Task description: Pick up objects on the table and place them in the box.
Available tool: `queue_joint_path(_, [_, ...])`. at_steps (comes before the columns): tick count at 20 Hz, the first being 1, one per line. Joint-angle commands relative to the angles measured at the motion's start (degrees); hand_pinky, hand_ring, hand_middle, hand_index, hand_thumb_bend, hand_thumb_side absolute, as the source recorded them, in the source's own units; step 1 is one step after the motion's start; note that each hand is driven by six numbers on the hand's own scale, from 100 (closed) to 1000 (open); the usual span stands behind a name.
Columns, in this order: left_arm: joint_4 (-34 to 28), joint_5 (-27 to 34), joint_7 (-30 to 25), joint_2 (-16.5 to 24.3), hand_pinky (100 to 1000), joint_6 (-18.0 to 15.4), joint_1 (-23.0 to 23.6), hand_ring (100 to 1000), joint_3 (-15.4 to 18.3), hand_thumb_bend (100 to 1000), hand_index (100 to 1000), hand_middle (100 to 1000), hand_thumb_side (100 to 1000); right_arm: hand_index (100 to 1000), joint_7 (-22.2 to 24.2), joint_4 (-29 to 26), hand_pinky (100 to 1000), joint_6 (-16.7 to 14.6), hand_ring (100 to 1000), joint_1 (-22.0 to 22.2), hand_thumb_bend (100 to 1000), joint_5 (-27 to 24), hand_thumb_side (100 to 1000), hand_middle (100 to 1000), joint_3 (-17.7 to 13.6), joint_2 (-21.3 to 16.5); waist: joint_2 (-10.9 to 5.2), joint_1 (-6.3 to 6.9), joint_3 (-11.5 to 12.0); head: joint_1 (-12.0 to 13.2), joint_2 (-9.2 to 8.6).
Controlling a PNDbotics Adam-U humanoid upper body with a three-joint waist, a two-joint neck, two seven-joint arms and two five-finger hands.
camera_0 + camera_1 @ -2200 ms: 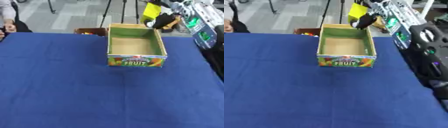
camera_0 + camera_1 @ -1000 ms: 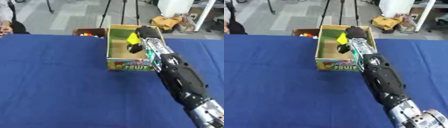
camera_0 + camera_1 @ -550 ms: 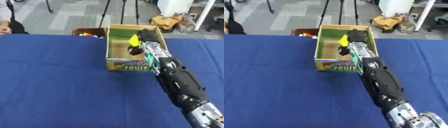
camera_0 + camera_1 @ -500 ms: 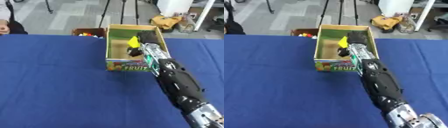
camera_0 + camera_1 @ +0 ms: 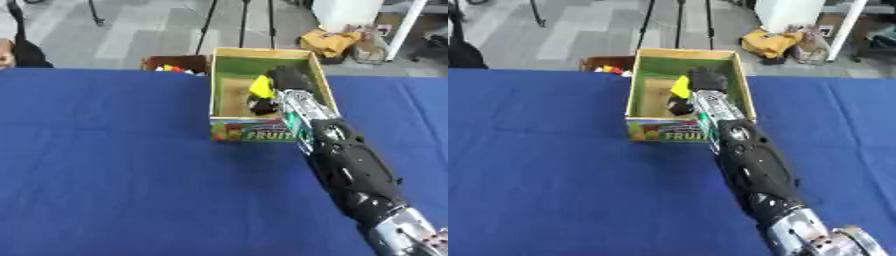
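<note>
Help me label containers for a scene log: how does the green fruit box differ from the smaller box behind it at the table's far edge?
The fruit box is larger, green inside, with a printed FRUIT front; the small box is darker brown. The fruit box stands on the blue table, with the right hand open beside a yellow object in it; the small box sits past the far edge, with small colourful things in it. Both are open-topped.

right arm stretched forward, robot hand (image 5: 278,89) open beside a yellow object (image 5: 260,86)
</note>
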Motion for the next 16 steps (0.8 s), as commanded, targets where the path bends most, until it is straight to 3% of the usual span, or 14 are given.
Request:
queue_joint_path(1, [-1.05, -0.17, -0.11, 0.70, 598, -0.04, -0.57, 758, 0.09, 100, 965, 879, 1000, 932, 0.12, -1.09, 890, -0.09, 911, -1.28, 344, 0.26, 613, 832, -0.35, -0.55, -1.27, 0.32, 0.08, -0.09, -0.65])
queue_joint_path(4, [-1.05, -0.16, -0.09, 0.72, 598, 0.05, -0.49, 758, 0.10, 100, 965, 879, 1000, 950, -0.24, -1.59, 891, -0.37, 917, -1.47, 442, 0.15, 662, 842, -0.22, -0.71, -1.43, 0.28, -0.05, -0.10, -0.58])
queue_joint_path(10, [-1.05, -0.08, 0.14, 0.85, 598, 0.05, -0.06, 757, 0.22, 100, 965, 878, 1000, 949, -0.35, -3.16, 903, -1.45, 918, -1.92, 422, -1.02, 659, 837, 0.35, -1.45, -2.19, 0.53, -0.48, 0.18, 0.05])
queue_joint_path(16, [-1.05, -0.01, 0.57, 1.20, 597, 0.16, 0.44, 756, 0.41, 100, 965, 875, 1000, 945, 0.41, -10.12, 907, -4.12, 907, -1.42, 374, -6.50, 639, 824, 2.52, -5.31, -3.41, 0.64, -1.44, 1.14, 0.90])
